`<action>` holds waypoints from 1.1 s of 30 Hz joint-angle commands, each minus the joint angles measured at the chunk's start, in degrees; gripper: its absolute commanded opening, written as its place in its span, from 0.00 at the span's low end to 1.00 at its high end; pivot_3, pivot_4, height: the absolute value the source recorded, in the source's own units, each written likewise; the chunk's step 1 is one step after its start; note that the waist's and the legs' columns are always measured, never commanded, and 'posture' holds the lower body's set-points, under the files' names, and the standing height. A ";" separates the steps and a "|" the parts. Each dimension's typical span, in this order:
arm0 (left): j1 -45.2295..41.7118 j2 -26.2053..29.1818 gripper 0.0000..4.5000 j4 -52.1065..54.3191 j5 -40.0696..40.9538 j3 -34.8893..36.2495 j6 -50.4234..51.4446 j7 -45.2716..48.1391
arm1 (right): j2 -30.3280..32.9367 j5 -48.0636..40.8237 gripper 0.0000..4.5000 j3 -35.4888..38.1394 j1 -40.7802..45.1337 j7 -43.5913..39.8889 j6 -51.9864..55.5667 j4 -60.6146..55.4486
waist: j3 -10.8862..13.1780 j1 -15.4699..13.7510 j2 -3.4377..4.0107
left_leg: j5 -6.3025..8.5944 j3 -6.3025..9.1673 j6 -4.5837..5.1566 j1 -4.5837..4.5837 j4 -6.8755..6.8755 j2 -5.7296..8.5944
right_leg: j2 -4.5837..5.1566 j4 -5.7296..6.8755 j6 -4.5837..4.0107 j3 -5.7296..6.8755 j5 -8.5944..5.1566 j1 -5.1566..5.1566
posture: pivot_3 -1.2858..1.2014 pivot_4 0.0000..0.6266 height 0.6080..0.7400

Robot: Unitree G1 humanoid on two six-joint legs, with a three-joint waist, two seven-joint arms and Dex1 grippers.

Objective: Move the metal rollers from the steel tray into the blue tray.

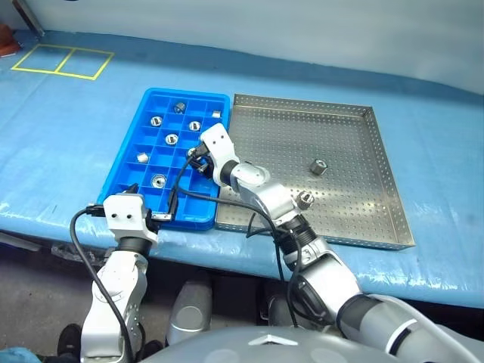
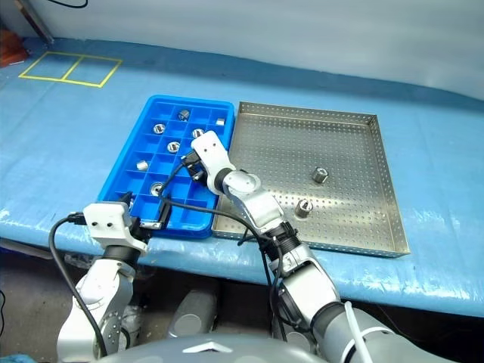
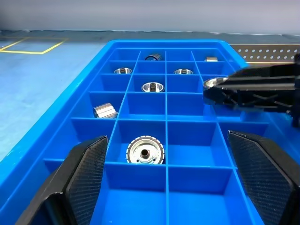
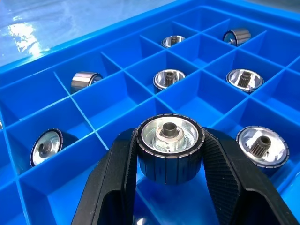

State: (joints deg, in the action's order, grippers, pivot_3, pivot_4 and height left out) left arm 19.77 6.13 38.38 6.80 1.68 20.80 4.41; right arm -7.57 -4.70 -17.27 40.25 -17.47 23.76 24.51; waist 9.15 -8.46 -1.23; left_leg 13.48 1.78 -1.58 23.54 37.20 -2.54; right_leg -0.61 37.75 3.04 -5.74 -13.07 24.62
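Right gripper clamps a roller over the blue tray; left gripper gapes empty. No legible markings.

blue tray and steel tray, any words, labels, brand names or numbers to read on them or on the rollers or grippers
None: no readable text in any view.
The blue tray, the steel tray and the metal rollers, such as the roller in the right gripper, carry no letters or numbers.
The left gripper has plain black fingers.
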 commanded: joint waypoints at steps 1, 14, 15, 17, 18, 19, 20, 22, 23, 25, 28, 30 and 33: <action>0.01 -0.29 1.00 2.76 -0.31 -0.45 0.00 -0.51 | -4.30 -0.38 0.37 0.99 3.85 -0.29 -2.82 2.37 | 0.00 -0.03 0.00 | 0.00 0.00 0.00 0.00 -0.01 -0.01 | -0.01 0.00 0.00 0.01 0.00 0.01 | 0.70 0.24 1.00; -0.77 -0.52 1.00 2.46 -0.24 -1.24 0.13 -1.17 | -7.72 -2.06 0.37 0.95 6.83 -3.16 -7.40 9.12 | 0.00 -0.24 0.00 | 0.00 0.03 0.00 -0.01 -0.08 -0.02 | -0.01 0.02 -0.03 0.07 -0.02 0.01 | 0.71 0.24 1.00; -0.69 -0.54 1.00 2.52 -0.23 -1.28 0.13 -1.20 | -7.82 -2.00 0.37 0.97 6.99 -3.12 -7.82 9.81 | 0.00 -0.25 0.00 | 0.00 0.04 0.00 -0.02 -0.08 -0.03 | -0.02 0.03 -0.03 0.07 -0.02 0.01 | 0.71 0.24 1.00; -0.40 -0.58 1.00 2.70 -0.26 -1.41 0.11 -1.33 | -8.21 -1.95 0.37 1.16 7.55 -2.99 -8.93 12.33 | -0.01 -0.31 0.00 | 0.00 0.04 0.00 -0.05 -0.07 -0.03 | -0.02 0.04 -0.05 0.07 -0.03 -0.02 | 0.71 0.24 1.00; -0.26 -0.59 1.00 2.78 -0.23 -1.41 0.10 -1.37 | -8.40 -1.96 0.37 1.24 7.75 -2.86 -9.26 13.35 | -0.01 -0.33 -0.01 | 0.00 0.04 0.00 -0.06 -0.07 -0.03 | -0.02 0.03 -0.05 0.07 -0.03 -0.03 | 0.71 0.24 1.00; -0.16 -0.58 1.00 2.84 -0.22 -1.42 0.08 -1.41 | -8.55 -2.00 0.37 1.27 7.92 -2.89 -9.54 14.21 | -0.02 -0.34 0.00 | 0.00 0.03 0.00 -0.09 -0.07 -0.03 | -0.01 0.03 -0.06 0.07 -0.04 -0.05 | 0.71 0.24 1.00; -0.02 -0.60 1.00 2.88 -0.20 -1.41 0.01 -1.46 | -8.67 -2.03 0.37 1.14 7.90 -3.07 -9.86 14.67 | -0.02 -0.35 0.00 | 0.00 0.03 0.00 -0.10 -0.07 -0.03 | -0.01 0.03 -0.06 0.07 -0.04 -0.06 | 0.72 0.24 1.00; 0.26 -0.71 1.00 3.02 -0.20 -1.35 -0.17 -1.70 | -8.87 -2.26 0.37 0.82 7.70 -3.75 -10.29 14.82 | -0.03 -0.37 0.00 | 0.00 0.03 0.00 -0.14 -0.07 -0.03 | -0.01 0.04 -0.06 0.07 -0.04 -0.08 | 0.72 0.24 1.00; 0.42 -0.82 1.00 3.14 -0.24 -1.27 -0.29 -1.92 | -8.91 -2.32 0.37 0.55 7.53 -4.20 -10.52 14.67 | -0.03 -0.38 0.00 | 0.00 0.03 0.00 -0.15 -0.07 -0.03 | -0.01 0.04 -0.07 0.07 -0.04 -0.09 | 0.72 0.24 1.00; 0.90 -1.05 1.00 3.59 -0.43 -0.90 -0.56 -2.53 | -8.99 -2.46 0.37 0.36 7.35 -4.67 -10.68 14.38 | -0.04 -0.42 -0.01 | 0.00 0.03 0.00 -0.15 -0.07 -0.03 | -0.01 0.05 -0.07 0.07 -0.05 -0.09 | 0.73 0.24 1.00; 2.02 -1.50 1.00 4.41 -0.79 -0.32 -0.93 -3.43 | -9.04 -2.59 0.37 0.54 7.56 -4.95 -10.94 14.57 | -0.04 -0.66 -0.01 | 0.00 0.03 0.00 -0.14 -0.09 -0.04 | -0.02 0.05 -0.08 0.07 -0.05 -0.08 | 0.75 0.24 1.00; 3.27 -1.75 1.00 5.19 -1.02 -0.06 -1.20 -3.94 | -9.19 -2.67 0.37 0.81 7.93 -5.01 -11.29 15.05 | -0.04 -1.10 -0.01 | 0.00 0.03 0.00 -0.15 -0.12 -0.05 | -0.02 0.05 -0.08 0.07 -0.05 -0.07 | 0.75 0.24 1.00; 4.91 -2.28 1.00 6.14 -1.16 0.18 -1.64 -4.67 | -9.38 -2.97 0.37 1.20 8.13 -4.65 -12.08 15.27 | -0.03 -2.57 0.00 | 0.01 0.03 0.00 -0.13 -0.17 -0.05 | -0.02 0.04 -0.13 0.08 -0.09 -0.01 | 0.76 0.24 1.00</action>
State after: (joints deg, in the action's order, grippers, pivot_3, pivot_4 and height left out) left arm 24.20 4.36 41.26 6.46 1.48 20.59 0.29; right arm -7.87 -7.00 -16.37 45.78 -22.09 11.75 38.62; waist 9.12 -11.03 -1.23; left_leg 13.49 1.82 -1.58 23.44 37.02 -2.59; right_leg -0.63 37.79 2.88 -5.64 -13.17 24.63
